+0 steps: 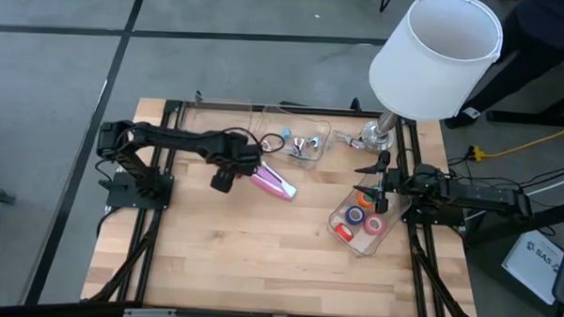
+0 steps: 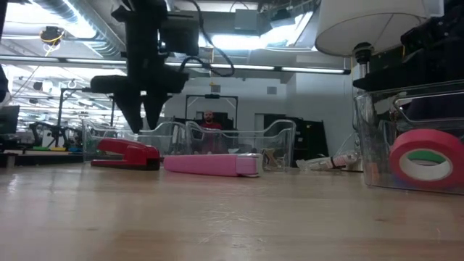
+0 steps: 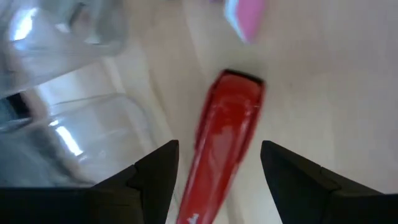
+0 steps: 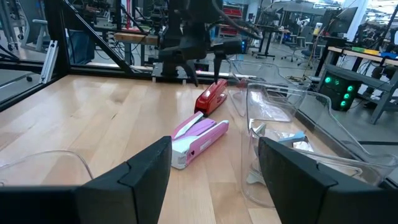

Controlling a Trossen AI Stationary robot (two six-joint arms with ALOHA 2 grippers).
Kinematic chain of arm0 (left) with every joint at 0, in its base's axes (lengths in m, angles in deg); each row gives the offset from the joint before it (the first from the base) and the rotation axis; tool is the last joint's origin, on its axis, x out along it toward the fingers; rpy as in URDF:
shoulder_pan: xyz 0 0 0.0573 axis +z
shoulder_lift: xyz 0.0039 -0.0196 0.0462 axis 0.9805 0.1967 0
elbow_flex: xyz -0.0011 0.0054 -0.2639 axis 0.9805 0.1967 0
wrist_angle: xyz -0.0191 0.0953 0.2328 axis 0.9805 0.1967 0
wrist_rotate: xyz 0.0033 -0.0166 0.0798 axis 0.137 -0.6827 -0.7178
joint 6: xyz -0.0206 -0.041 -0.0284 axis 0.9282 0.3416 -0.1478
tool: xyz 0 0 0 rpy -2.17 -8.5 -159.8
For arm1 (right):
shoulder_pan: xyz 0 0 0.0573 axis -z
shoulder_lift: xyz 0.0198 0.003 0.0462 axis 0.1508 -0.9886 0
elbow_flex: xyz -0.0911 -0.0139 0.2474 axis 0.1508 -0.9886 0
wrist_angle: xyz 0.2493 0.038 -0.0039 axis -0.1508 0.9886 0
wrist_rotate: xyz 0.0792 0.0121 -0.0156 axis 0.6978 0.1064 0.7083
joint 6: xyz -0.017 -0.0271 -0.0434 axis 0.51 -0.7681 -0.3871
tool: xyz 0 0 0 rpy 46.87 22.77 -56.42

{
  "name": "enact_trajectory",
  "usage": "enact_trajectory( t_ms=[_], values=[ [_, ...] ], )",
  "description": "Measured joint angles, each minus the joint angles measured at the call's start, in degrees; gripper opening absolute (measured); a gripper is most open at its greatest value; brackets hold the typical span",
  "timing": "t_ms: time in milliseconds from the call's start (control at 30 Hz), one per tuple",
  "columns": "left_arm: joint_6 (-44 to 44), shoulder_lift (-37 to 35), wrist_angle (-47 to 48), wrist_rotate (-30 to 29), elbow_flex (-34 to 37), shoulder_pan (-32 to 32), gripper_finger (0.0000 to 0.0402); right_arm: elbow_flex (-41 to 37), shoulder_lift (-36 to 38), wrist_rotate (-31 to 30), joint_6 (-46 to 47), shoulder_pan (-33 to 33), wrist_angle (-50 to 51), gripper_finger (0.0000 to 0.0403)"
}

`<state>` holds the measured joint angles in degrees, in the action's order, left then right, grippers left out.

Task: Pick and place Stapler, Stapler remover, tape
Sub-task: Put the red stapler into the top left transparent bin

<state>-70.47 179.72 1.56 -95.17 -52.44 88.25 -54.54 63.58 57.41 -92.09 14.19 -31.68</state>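
A red stapler (image 3: 227, 137) lies flat on the wooden table, also seen in the low view (image 2: 127, 154) and the right wrist view (image 4: 211, 96). My left gripper (image 2: 143, 123) hangs just above it, pointing down and open, one finger on either side of its length (image 3: 219, 149), touching nothing. A pink stapler (image 1: 274, 184) lies beside it toward the table's right. Silvery staple removers (image 1: 306, 147) sit in a clear tray at the far edge. Tape rolls (image 1: 360, 215) lie in a clear box at the right. My right gripper (image 1: 383, 187) waits open by that box.
A white-shaded lamp (image 1: 436, 51) stands with its base (image 1: 377, 134) at the far right corner. The clear tray (image 1: 264, 130) lies just beyond the red stapler. The tape box (image 2: 377, 138) stands close to my right gripper. Bare wood (image 1: 241, 251) spreads over the near half.
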Motion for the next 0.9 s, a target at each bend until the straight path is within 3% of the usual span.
enact_trajectory(
  t_ms=[200, 567, 900],
  values=[
    [-3.6, 0.0, 0.3, 6.7, 1.1, 3.0, 0.0226, 0.0, 0.0, 0.0, 0.0, 0.0, 0.0, 0.0239],
    [-8.8, 2.9, -8.2, 6.6, 5.8, 6.8, 0.0226, 0.0, 0.0, 0.0, 0.0, 0.0, 0.0, 0.0239],
    [-10.0, 6.3, -9.2, 8.7, 5.7, 8.0, 0.0216, 0.0, 0.0, 0.0, 0.0, 0.0, 0.0, 0.0239]
  ],
)
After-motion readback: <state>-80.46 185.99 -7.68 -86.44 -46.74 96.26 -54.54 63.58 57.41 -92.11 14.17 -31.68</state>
